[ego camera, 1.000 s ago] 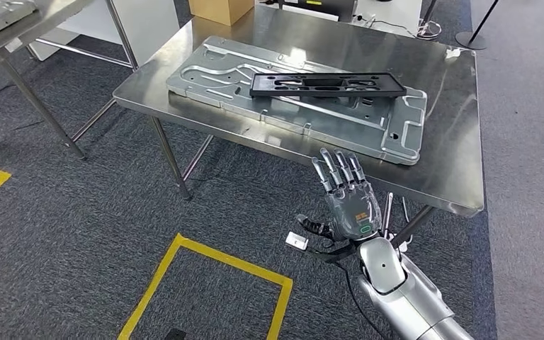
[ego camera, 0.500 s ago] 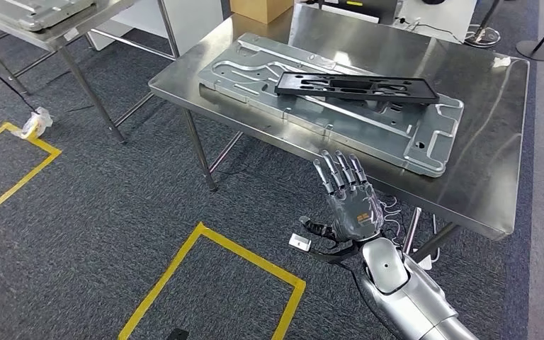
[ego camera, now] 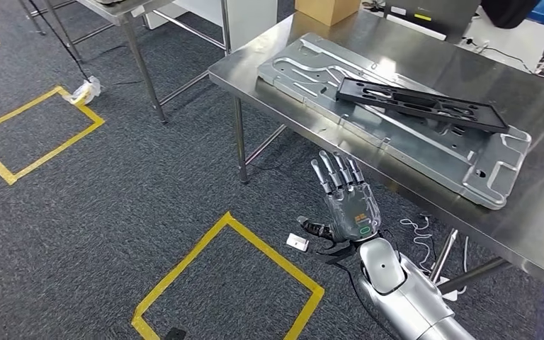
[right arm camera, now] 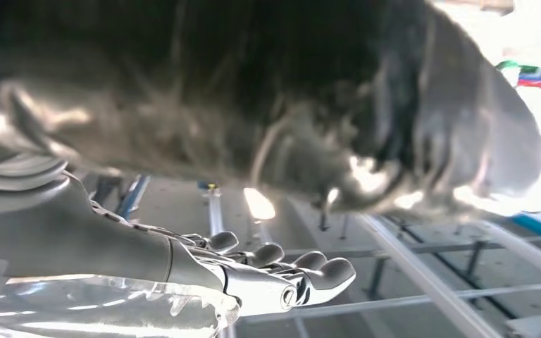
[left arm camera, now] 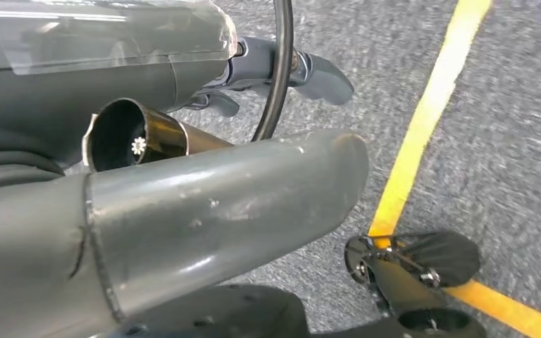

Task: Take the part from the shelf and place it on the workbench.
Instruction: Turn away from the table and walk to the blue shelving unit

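Observation:
A long black plastic part (ego camera: 421, 105) lies flat on a large grey stamped metal plate (ego camera: 304, 67). The plate sits on the steel workbench (ego camera: 460, 67) ahead and to my right. My right hand (ego camera: 347, 202) is raised in front of the bench's near edge and below its top, fingers straight and apart, holding nothing. In the right wrist view the same fingers (right arm camera: 289, 271) stretch out against the room's ceiling. In the left wrist view my left hand (left arm camera: 218, 204) hangs over the carpet, with its thumb away from the dark fingers (left arm camera: 310, 70) and nothing in it.
Yellow tape squares mark the grey carpet close by (ego camera: 234, 276) and at the left (ego camera: 35, 131). A small white item (ego camera: 297, 241) is attached to my right hand by the thumb. A second steel table's leg (ego camera: 142, 60) and a cardboard box (ego camera: 329, 8) stand further back.
The whole picture has shifted, so the camera has turned: the workbench now sits further right and nearer. My right hand keeps the same spread pose. The black part stays on the plate.

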Available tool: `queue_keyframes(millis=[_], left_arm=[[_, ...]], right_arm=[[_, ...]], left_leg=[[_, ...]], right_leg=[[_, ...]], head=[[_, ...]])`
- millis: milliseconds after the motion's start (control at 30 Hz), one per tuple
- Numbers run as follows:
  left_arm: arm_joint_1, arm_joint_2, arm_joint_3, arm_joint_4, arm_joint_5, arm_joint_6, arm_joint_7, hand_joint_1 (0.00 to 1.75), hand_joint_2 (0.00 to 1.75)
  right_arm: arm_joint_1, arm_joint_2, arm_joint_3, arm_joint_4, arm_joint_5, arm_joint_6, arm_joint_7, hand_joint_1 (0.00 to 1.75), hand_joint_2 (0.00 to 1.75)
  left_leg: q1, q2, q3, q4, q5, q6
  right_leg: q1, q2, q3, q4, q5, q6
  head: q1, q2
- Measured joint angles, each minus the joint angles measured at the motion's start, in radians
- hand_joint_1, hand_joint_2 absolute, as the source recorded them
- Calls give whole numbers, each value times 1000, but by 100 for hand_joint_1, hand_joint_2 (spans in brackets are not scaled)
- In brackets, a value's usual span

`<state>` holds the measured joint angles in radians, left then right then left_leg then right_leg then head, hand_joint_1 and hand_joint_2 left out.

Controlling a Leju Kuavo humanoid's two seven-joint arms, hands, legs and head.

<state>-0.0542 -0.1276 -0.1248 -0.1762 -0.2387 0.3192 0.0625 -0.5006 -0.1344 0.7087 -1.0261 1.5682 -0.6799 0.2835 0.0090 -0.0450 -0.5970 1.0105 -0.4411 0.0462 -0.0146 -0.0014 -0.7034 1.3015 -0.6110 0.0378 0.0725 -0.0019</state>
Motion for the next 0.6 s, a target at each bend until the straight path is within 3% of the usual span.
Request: queue_keyframes(millis=[33,67,133,200,267,300,367,400,433,500,533,600], left_arm=[[1,0,0,0,-1,1,1,0,0],[2,0,0,0,-1,2,1,0,0],[0,-1,1,0,-1,4,2,0,0],[-1,-3,2,0,-1,5,2,0,0],[1,-3,3,0,-1,5,2,0,0],[3,-3,4,0,-1,6,2,0,0],[4,-3,6,0,-1,6,2,0,0],[3,-3,6,0,-1,7,3,0,0],[0,-3,7,0,-1,7,3,0,0],[-2,-3,7,0,-1,7,3,0,0],[-1,-3,7,0,-1,7,3,0,0],[1,-3,8,0,-2,8,3,0,0]], right_arm=[[1,0,1,2,0,0,0,0,0],[1,0,2,3,0,0,0,0,0],[-1,-2,2,4,0,0,1,0,0],[-2,-5,2,5,0,0,3,0,0],[-3,-6,3,5,0,0,5,0,0],[-5,-6,3,5,0,0,6,0,0],[-7,-6,3,4,0,0,7,0,0],[-7,-7,3,5,0,0,8,0,0],[-6,-7,3,6,0,0,9,0,0],[-4,-9,3,8,0,0,9,0,0],[-3,-9,3,9,0,0,9,0,0],[-3,-10,3,9,0,0,10,0,0]], left_leg=[[0,-14,-1,2,0,0],[-1,-29,-1,5,0,-1],[0,-55,-4,9,0,-5],[3,-80,-13,11,3,-16],[7,-104,-20,5,10,-31],[6,-96,-22,5,10,-37],[2,-37,-41,43,-15,-45],[2,1,-64,91,-42,-48],[3,24,-93,150,-72,-51],[7,37,-142,247,-104,-58],[8,39,-144,253,-96,-60],[10,57,-92,157,-40,-62]], right_leg=[[0,3,7,-16,21,-3],[0,12,33,-70,58,-6],[-1,63,94,-205,118,-17],[-1,99,123,-272,132,-25],[0,83,128,-282,132,-32],[-2,70,133,-290,136,-37],[-6,40,145,-308,143,-48],[-5,24,148,-312,143,-52],[-3,8,149,-311,142,-54],[-1,-26,149,-306,136,-56],[-1,-41,148,-303,133,-56],[-1,-69,149,-293,124,-50]], head=[[0,0],[0,0],[-1,0],[-1,0],[-1,0],[-2,0],[-6,0],[-9,0],[-12,0],[-13,0],[-13,0],[-13,0]])
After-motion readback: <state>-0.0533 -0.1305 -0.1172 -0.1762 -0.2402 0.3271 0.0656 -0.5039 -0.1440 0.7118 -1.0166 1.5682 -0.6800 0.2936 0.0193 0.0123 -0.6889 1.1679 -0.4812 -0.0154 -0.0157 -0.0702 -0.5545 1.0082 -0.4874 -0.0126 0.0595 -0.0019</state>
